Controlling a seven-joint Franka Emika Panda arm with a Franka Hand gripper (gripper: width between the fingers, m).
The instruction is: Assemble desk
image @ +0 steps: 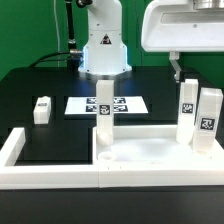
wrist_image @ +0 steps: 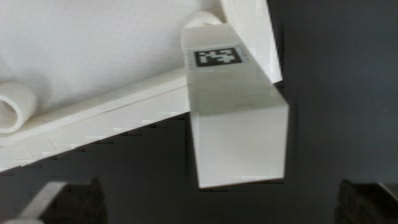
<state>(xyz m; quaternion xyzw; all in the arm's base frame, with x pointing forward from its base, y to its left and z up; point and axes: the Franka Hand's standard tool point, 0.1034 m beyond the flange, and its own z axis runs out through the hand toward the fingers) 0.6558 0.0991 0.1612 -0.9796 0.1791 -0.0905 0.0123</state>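
The white tabletop (image: 150,158) lies flat at the front, inside the border wall. One leg (image: 104,108) stands upright on its left corner. Two more legs (image: 188,105) (image: 208,122) stand upright by its right edge, and a fourth leg (image: 41,108) lies on the black table at the exterior view's left. My gripper (image: 176,68) hangs open and empty above the right-hand legs. In the wrist view my gripper (wrist_image: 217,204) has its fingers (wrist_image: 71,200) wide apart. A tagged leg (wrist_image: 237,120) shows beyond them beside the tabletop's rim (wrist_image: 107,110).
The marker board (image: 125,104) lies flat behind the tabletop. The low white border wall (image: 20,150) runs along the left and front. The robot base (image: 103,50) stands at the back. A round socket (wrist_image: 9,105) shows on the tabletop.
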